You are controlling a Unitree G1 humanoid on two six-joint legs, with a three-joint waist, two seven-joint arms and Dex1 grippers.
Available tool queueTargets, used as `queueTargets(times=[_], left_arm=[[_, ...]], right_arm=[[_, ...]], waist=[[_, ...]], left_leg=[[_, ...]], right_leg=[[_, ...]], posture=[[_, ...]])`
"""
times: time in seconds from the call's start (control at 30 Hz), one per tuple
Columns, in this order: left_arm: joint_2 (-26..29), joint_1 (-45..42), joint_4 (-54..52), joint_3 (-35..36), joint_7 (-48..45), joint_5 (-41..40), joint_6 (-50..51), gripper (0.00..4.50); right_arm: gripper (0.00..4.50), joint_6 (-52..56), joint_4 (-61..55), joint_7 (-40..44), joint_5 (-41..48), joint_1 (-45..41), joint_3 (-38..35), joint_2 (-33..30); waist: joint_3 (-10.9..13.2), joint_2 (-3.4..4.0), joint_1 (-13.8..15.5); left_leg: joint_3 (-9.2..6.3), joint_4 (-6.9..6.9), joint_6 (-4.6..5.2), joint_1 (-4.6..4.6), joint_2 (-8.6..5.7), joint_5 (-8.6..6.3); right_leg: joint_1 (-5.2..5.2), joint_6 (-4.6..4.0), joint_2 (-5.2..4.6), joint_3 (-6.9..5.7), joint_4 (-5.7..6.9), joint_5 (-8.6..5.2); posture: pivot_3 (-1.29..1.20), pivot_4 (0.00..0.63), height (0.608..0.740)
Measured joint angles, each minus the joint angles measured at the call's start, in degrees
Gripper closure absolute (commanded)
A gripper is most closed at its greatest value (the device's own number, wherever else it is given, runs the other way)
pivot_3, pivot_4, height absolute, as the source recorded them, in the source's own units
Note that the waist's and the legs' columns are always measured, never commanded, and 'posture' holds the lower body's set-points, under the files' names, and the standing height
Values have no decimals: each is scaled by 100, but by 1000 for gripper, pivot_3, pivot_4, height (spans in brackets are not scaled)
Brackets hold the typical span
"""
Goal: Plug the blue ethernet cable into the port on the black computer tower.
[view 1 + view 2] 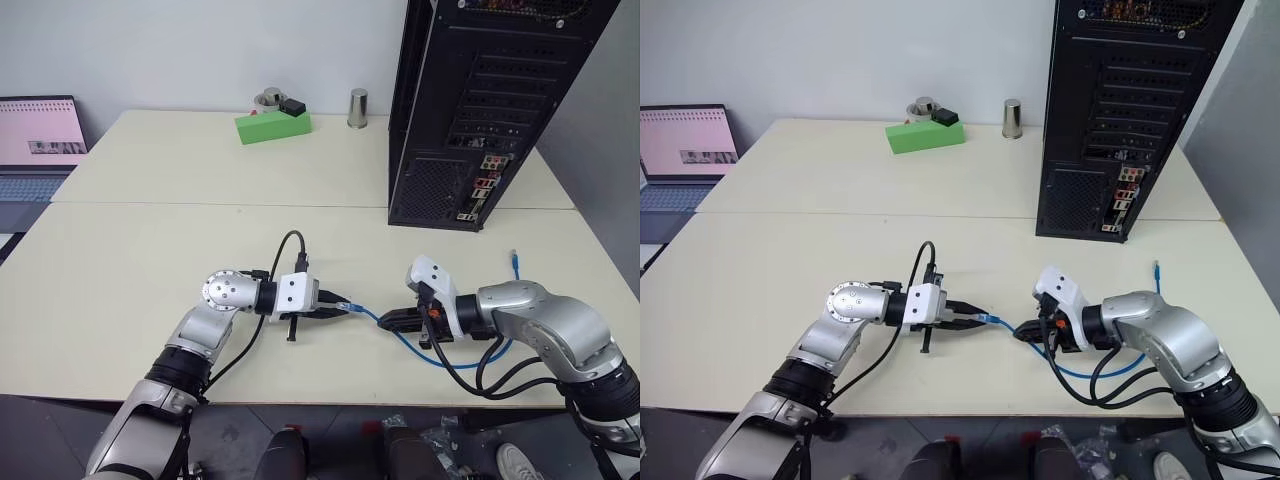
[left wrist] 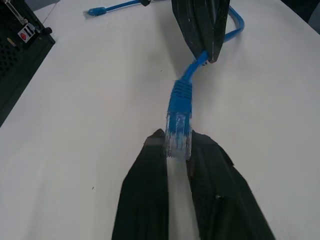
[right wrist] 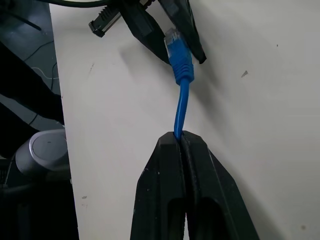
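Both grippers meet at the near middle of the table (image 1: 150, 250): we see the left gripper (image 2: 177, 150) pinching the clear plug of the one blue ethernet cable (image 1: 395, 328), and the right gripper (image 3: 181, 140) clamped tight on its cord just beyond. We count two plugs; the second lies free to the right (image 1: 516, 262). One black computer tower (image 1: 480, 110) stands far right. Far left sits one laptop (image 1: 38, 150); at the far edge, one green box (image 1: 272, 125) and one metal cup (image 1: 357, 107).

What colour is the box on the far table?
Green box, clearest in the left eye view.
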Motion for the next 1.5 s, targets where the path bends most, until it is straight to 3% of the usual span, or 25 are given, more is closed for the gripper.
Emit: queueTargets(times=[0.3,0.57,0.63,0.77,1.0,1.3,1.5], left_arm=[[-11,-5,1,0,16,35,-25,4229],[5,-4,6,0,45,98,-393,4229],[7,-4,37,0,156,198,-703,4229],[6,-4,307,3,529,497,-1736,4229],[-19,-206,1121,52,1914,1561,-4207,4229],[5,-443,1494,121,3141,2329,-5019,4229],[90,-444,1581,44,3527,2552,-5169,4229]], right_arm=[[4500,1,0,-5,-2,0,0,-1],[2620,-393,55,484,-27,2,-32,-533],[2382,-441,157,595,-5,2,-208,-697],[2378,-296,181,605,300,1,-676,-611],[2378,72,96,-66,720,110,-865,382],[2378,127,104,-394,742,178,-761,807],[3357,185,128,-410,897,166,-777,908]], waist=[[0,0,0],[0,0,4],[0,0,4],[0,0,-3],[0,0,14],[-1,0,2],[-1,0,5]], left_leg=[[0,0,0,0,0,0],[0,1,0,0,-1,0],[1,1,0,0,0,0],[0,0,0,2,1,0],[0,2,0,0,-3,0],[-1,1,0,2,-3,0],[-1,1,0,1,-3,0]], right_leg=[[0,0,0,0,0,0],[1,0,0,0,-1,0],[0,0,0,0,-1,0],[1,0,0,1,-1,0],[3,0,-4,1,-1,1],[1,0,-3,-1,2,1],[2,0,-2,-1,2,1]], posture=[[0,150,740],[0,150,740],[0,150,740],[0,150,740],[0,150,740],[0,150,740],[0,150,740]])
